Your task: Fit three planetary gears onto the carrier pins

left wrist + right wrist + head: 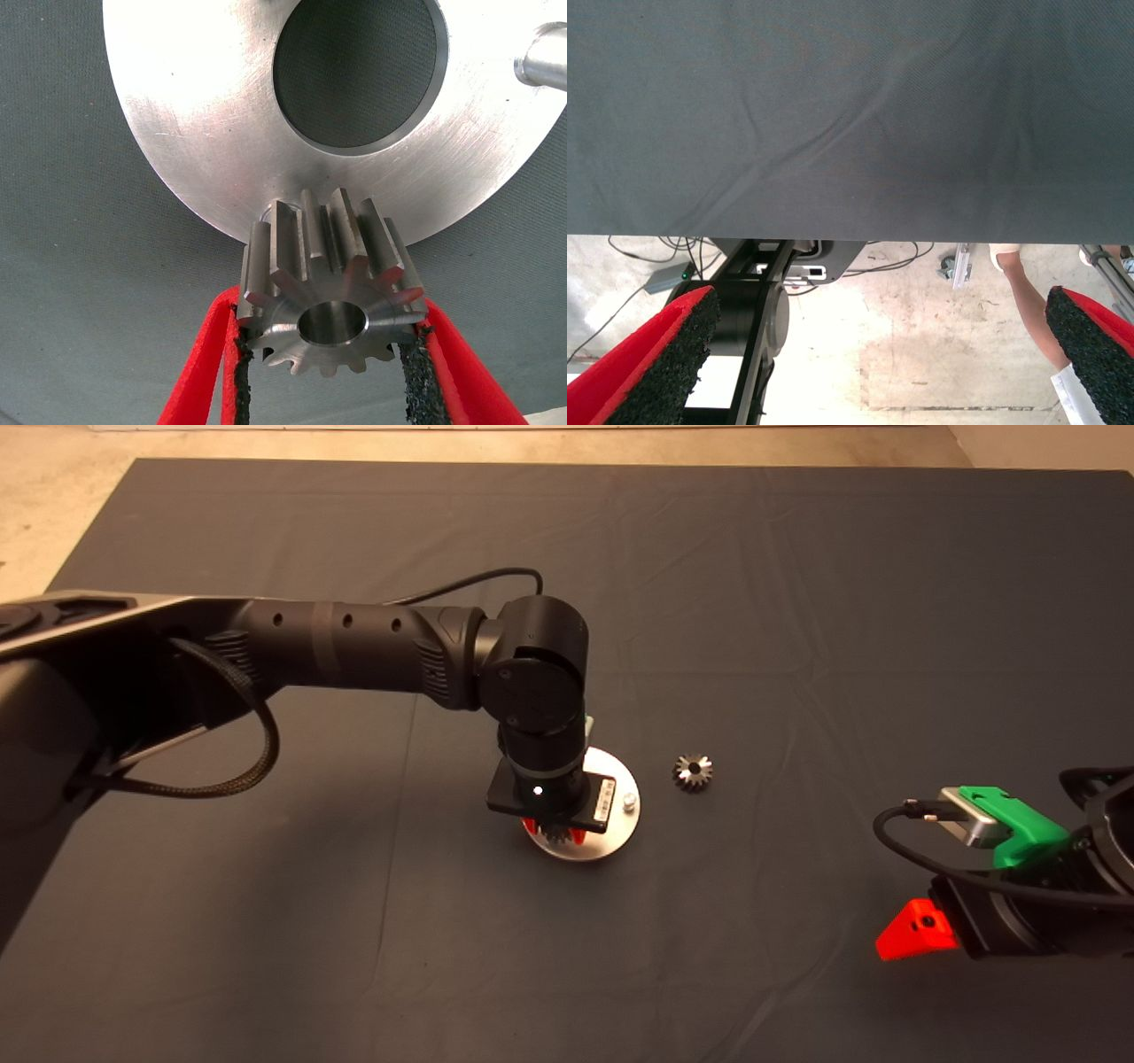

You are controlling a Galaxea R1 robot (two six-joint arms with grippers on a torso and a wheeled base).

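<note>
Left tool [328, 354] pinches a gear [330, 288] over the disc [611, 833] at its 6 o'clock edge. A second gear [693, 771] lies at the disc's 3 o'clock. Right tool [881, 354], fingers spread, is parked at the worktop's [797, 602] 4 o'clock edge.

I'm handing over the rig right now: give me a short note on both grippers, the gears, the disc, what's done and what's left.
Left gripper: shut on a gear, held at the rim of the disc.
Right gripper: open, idle at the mat's lower right.
One bare pin shows on the disc; a loose gear lies on the mat, right of it.
Done: no gear visibly seated.
Left: seat the held gear, then the loose one; third gear not in view.
</note>
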